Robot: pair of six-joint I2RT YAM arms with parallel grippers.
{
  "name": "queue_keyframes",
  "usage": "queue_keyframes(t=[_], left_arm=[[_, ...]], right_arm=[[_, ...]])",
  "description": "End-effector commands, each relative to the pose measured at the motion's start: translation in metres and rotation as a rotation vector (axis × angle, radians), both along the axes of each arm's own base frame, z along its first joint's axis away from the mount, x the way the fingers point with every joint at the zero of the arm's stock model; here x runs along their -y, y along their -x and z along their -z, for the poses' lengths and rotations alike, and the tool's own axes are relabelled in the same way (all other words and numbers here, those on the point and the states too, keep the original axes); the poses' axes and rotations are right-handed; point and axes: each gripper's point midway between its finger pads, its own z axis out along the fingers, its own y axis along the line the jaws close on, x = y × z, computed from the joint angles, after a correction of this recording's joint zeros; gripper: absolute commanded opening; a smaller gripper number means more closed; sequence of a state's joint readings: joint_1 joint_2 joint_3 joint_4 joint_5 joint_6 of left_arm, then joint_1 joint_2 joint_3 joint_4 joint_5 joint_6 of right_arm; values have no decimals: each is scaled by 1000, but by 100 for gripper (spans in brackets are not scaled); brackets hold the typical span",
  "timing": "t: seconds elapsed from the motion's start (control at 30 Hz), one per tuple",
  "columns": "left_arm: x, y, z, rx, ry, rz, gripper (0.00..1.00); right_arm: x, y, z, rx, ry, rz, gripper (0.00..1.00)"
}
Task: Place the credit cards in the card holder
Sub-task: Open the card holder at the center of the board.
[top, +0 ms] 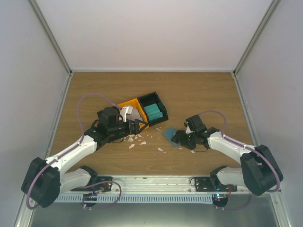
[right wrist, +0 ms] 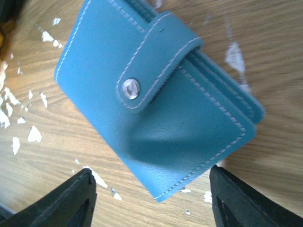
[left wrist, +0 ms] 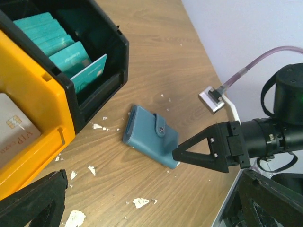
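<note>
Right end effector (right wrist: 152, 189) hung released over the card holder (right wrist: 156, 99). Left end effector (top: 138, 126), also released, reached forward.

Top view overhead; wrist views close, sharing card holder (right wrist: 156, 109).

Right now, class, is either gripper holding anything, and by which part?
Nothing is held. The right gripper is open, straddling a corner of the closed wallet; the left gripper is open and empty.
</note>
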State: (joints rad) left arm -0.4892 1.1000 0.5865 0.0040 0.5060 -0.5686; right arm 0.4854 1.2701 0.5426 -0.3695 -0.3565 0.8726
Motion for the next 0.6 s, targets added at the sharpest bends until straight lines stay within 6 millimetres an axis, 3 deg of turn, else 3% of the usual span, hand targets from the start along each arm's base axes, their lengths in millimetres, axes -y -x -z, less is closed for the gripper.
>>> queue_keyframes(t=[0.0,0.1,0.23,0.4,0.57], left_arm=[[5,-8,1,22,5,-32,98],[11,-5,10,3,-14,-20,98],[21,-2,22,-37,-21,-9,98],[39,7,41,-117,-17,6,92],[62,20,60,-190,-7,35,85]], right_arm=[[17,-12,-10,62,121,37,69],[36,-25,-23,151,239,41,74],[37,-47,-21,214,339,-52,73],[11,-61,-6,210,302,-188,59],[8,-48,9,166,263,-203,43]])
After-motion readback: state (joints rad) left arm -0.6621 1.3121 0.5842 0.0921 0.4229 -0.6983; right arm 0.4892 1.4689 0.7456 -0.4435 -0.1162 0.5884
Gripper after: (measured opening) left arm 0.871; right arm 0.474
